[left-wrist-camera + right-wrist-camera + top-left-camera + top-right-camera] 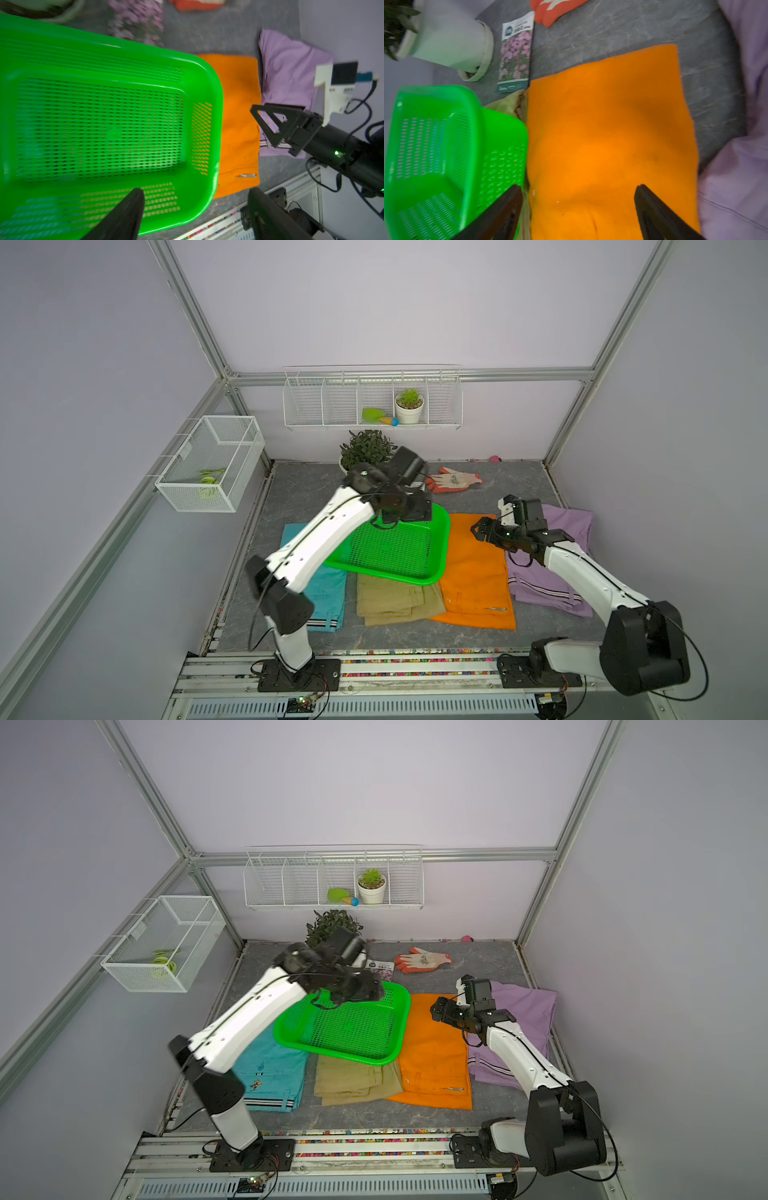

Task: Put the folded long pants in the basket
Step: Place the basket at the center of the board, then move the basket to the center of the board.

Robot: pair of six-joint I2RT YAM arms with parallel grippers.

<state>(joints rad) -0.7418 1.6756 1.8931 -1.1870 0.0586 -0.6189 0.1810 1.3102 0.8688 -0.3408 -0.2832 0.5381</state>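
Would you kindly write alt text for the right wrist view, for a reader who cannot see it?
The open right gripper is poised over the folded orange pants, holding nothing. The green perforated basket lies on one side of them and the lilac pants on the other; beyond sit a flower seed packet, a white plant pot and an orange-and-white glove.

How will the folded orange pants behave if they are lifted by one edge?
Probably floppy: the orange pants lie flat like thin cloth, so the fold would likely open and hang. They look light. The green basket seems to overlap one edge, so it might shift.
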